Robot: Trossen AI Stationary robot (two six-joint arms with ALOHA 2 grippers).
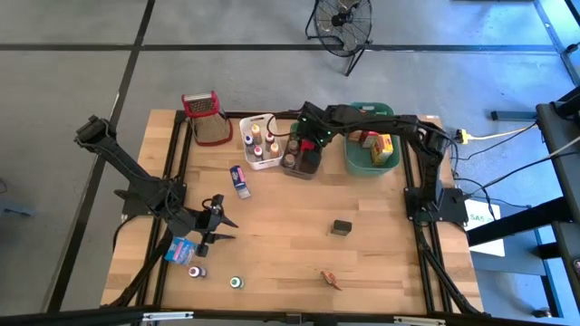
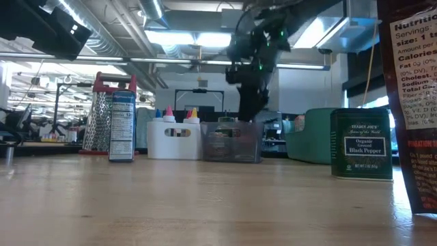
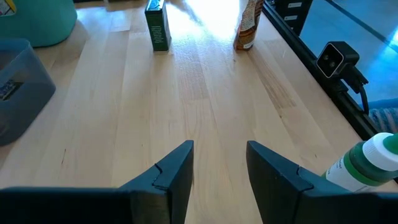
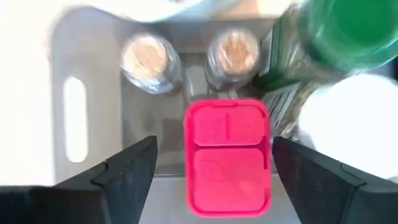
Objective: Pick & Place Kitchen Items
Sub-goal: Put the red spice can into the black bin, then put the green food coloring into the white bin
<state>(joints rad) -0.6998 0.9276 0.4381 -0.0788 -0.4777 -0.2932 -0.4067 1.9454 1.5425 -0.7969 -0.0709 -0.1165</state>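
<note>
My right gripper hangs open, pointing down over the see-through grey tub at the table's far middle. Its fingers stand on either side of a pink-lidded container without touching it. That container stands in the tub beside two tan-lidded jars and a green-capped bottle. My left gripper waits open above the near-left table with nothing between its fingers. A blue box, a black pepper tin and a green-capped bottle rest on the table.
A white tub of coloured-cap bottles stands left of the grey tub, and a green tub with boxes stands to its right. A red-topped grater is at the far left. An orange packet and a blue pack lie near the front.
</note>
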